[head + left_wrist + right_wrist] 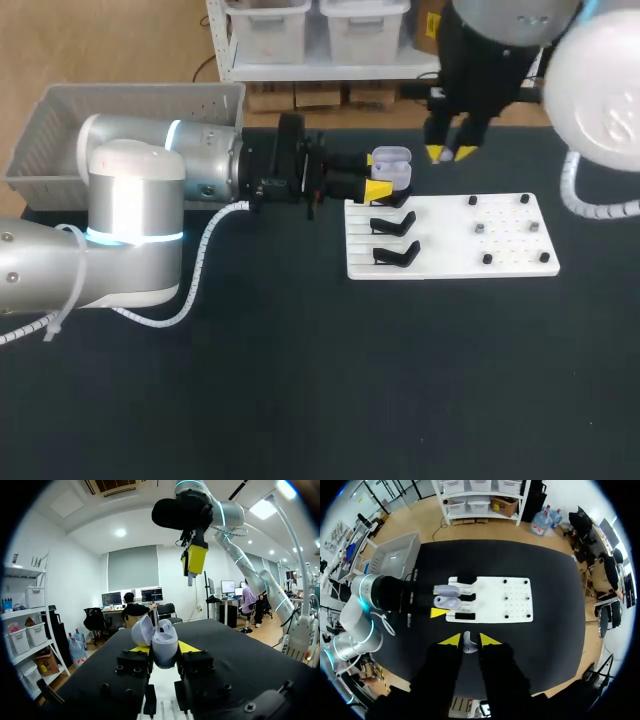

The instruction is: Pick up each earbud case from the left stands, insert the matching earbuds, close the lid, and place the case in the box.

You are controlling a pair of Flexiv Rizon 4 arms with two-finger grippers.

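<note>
Earbud case (164, 647) step: insertion, as I read it; the case is off its stand, lid (141, 630) open to one side, one bud held above it, and I can't confirm any bud seated
Next move: lower the right arm (600, 70) over the open case, line the bud's stem up with its socket, press in, release; this calls for fine alignment while the left side holds firm
Table (300, 380): dark top, with the work on its far half
Left arm (130, 200): comes in from the left, low over the table, wrist toward the board
Box (70, 125): grey bin at the far left corner, behind my left arm, well apart from the case
Board (440, 255): white, flat, just beside the held case
Stands (393, 222): three black ones on the board's left side, the two nearer ones bare
Left gripper (376, 174): pinching the case from both sides, at the board's far left corner
Right gripper (451, 153): pressed onto the bud, above and a little beyond the case, not touching it
Earbud (468, 642): small and white, between the yellow tips
Pegs (480, 228): small bits on the board's right half, too small to tell what they are
In the way: I judge the open lid and the left fingers flanking the shell could catch the right fingertips on the way down
</note>
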